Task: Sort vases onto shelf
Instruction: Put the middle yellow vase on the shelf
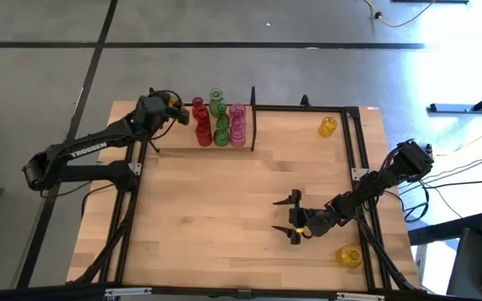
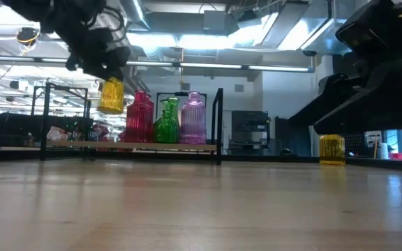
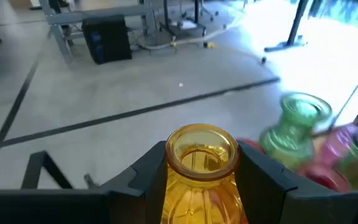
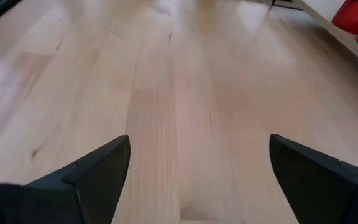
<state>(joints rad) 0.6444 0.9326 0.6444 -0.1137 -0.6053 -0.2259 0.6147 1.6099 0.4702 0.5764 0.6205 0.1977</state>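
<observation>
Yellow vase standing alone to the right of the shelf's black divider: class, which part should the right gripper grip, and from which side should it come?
Probably just below the rim of the yellow vase, with a finger on either side. It stands upright, and black rods run behind it and to its right, so the open right gripper should come from the bare table side in front.

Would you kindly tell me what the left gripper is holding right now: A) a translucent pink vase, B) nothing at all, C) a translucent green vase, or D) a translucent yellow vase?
D: the left gripper is shut on the neck of a translucent yellow vase, held in the air beside the red, green and pink vases on the shelf.
</observation>
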